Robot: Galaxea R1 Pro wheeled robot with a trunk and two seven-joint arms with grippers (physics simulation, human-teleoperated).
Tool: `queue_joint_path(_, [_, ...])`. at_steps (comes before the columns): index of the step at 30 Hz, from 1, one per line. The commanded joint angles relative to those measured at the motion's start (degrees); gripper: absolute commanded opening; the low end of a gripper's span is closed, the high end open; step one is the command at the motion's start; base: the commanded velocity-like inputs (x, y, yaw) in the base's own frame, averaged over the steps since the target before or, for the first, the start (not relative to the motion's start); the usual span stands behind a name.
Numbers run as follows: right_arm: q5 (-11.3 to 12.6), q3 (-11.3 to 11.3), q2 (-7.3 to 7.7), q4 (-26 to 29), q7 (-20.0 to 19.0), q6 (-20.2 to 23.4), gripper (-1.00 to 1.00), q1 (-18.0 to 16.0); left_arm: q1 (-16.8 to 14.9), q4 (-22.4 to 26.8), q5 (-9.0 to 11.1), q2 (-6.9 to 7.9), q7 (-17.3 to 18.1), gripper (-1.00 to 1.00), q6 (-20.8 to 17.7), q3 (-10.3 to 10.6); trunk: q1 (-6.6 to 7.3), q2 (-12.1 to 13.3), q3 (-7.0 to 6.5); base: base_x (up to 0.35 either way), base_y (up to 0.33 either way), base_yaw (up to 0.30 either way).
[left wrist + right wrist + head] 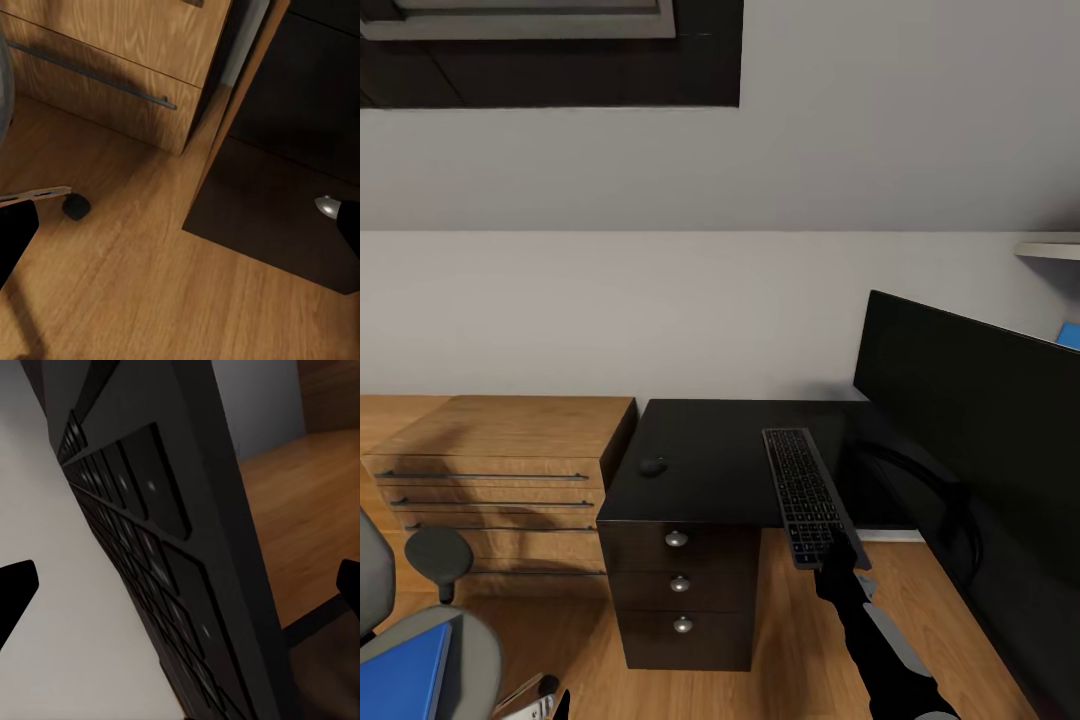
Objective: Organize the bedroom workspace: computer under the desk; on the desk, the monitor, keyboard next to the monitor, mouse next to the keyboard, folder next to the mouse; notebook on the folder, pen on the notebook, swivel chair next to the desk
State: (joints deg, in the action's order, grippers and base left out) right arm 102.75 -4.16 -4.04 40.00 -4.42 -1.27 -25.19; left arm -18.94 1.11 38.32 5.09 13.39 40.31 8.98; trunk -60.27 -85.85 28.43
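The long dark grey keyboard [806,495] lies lengthwise on the glossy black desk [710,450], its near end hanging past the front edge. My right gripper [838,560] is at that near end. In the right wrist view the gripper [184,577] is open, with the keyboard [150,547] edge-on between the spread fingers. The small black mouse [652,466] sits near the desk's left edge. The wide black monitor [970,420] stands at the right. The blue folder [400,675] rests on the grey swivel chair [465,640]. My left gripper [187,214] hangs open over the floor. Notebook and pen are out of view.
A light wooden dresser [500,460] stands left of the desk, with a narrow gap between them. The desk's drawer unit [680,580] has round silver knobs [328,206]. A chair castor [75,205] sits on the wooden floor [150,285]. A shelf edge [1050,248] juts from the right wall.
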Motion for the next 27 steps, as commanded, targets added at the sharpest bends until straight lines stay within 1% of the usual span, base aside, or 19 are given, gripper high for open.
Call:
queue_joint_path(1, [0.6,-0.1,-0.03,0.0,-0.2,-0.1,1.0,0.0,0.0,-0.1,0.6,0.01,0.3,1.0,0.1,0.4,0.0,0.0,0.06,0.0,0.0,0.0])
queue_joint_path(5, [0.6,0.0,-0.01,0.0,-0.2,-0.1,1.0,0.0,0.0,-0.1,0.6,0.01,0.3,1.0,0.1,0.4,0.0,0.0,0.06,-0.012,0.0,0.0])
queue_joint_path(9, [0.5,0.0,-0.01,-0.1,-0.2,-0.1,1.0,0.0,0.0,-0.1,0.6,0.01,0.3,1.0,0.1,0.4,0.0,0.0,0.06,-0.171,0.0,0.0])
queue_joint_path(27, [0.5,0.3,-0.08,-0.1,-0.2,-0.1,1.0,0.0,0.0,-0.1,0.6,0.05,0.3,1.0,0.1,0.4,0.0,0.0,0.06,-0.302,0.0,0.0])
